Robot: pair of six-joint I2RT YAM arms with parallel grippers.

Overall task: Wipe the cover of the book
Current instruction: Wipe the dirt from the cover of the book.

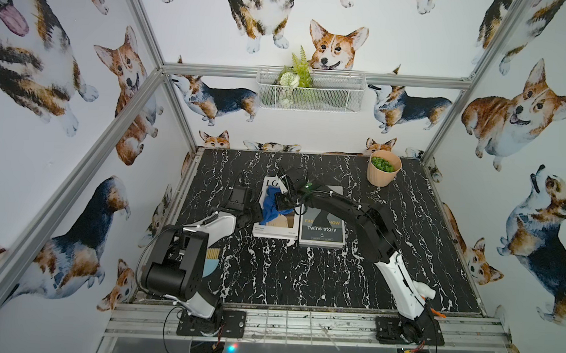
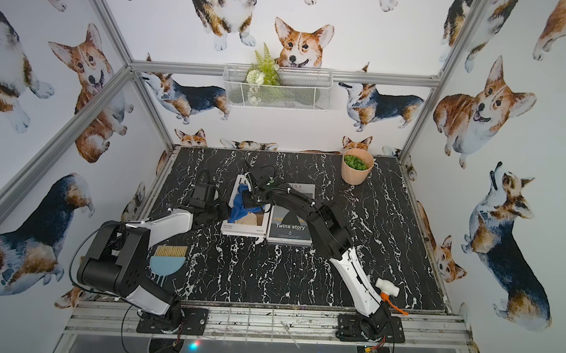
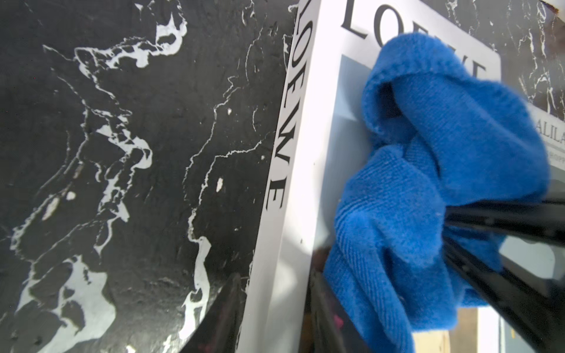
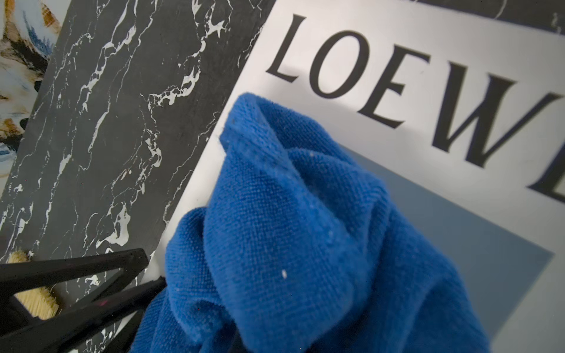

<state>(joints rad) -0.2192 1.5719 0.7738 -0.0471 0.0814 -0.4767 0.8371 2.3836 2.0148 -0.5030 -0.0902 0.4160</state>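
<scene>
The book (image 1: 273, 232) (image 2: 244, 231) is white with "LOEWE" on its cover (image 4: 397, 76) and spine (image 3: 284, 128). It lies flat on the black marble table. My left gripper (image 1: 253, 214) (image 2: 222, 212) (image 3: 276, 275) is shut on the book's left edge, one finger on the table side and one over the cover. A bunched blue cloth (image 1: 270, 207) (image 2: 238, 205) (image 3: 428, 183) (image 4: 290, 229) rests on the cover. My right gripper (image 1: 281, 201) (image 2: 252, 200) is shut on the cloth. In the right wrist view the cloth hides its jaws.
A second book titled "Twins story" (image 1: 322, 229) (image 2: 290, 228) lies right beside the white one, under my right arm. A beige pot of greens (image 1: 383, 169) (image 2: 357, 167) stands at the back right. A blue brush (image 2: 166, 261) lies front left and a white mallet (image 2: 388, 288) front right.
</scene>
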